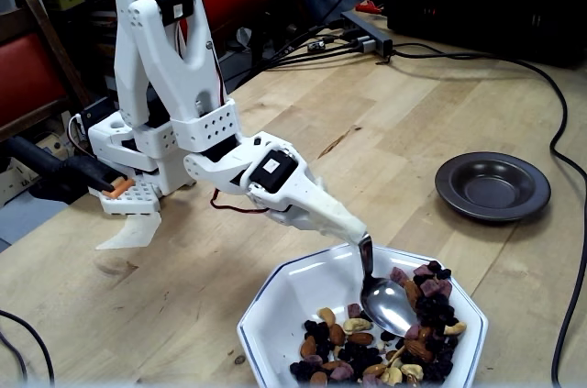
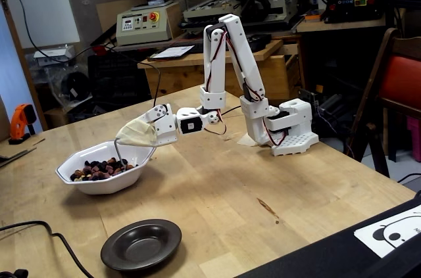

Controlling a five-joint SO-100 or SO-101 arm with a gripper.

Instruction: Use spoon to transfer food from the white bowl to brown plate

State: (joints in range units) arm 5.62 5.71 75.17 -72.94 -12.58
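Note:
The white bowl [image 1: 284,301] [image 2: 125,179] sits on the wooden table with the food [image 1: 367,347] [image 2: 99,168], nuts and dark dried fruit, heaped in it. My gripper [image 1: 356,232] [image 2: 122,141], its tip wrapped in pale tape, is shut on the handle of the shiny spoon [image 1: 385,298] [image 2: 116,158]. The spoon hangs steeply down, its bowl resting among the food; the part facing the camera looks bare. The brown plate [image 1: 492,186] [image 2: 141,244] lies apart from the bowl and holds nothing.
My arm's white base [image 1: 138,154] [image 2: 289,127] stands on the table behind the bowl. Black cables [image 1: 564,159] [image 2: 46,229] run beside the plate. Chairs, a workbench and machines surround the table.

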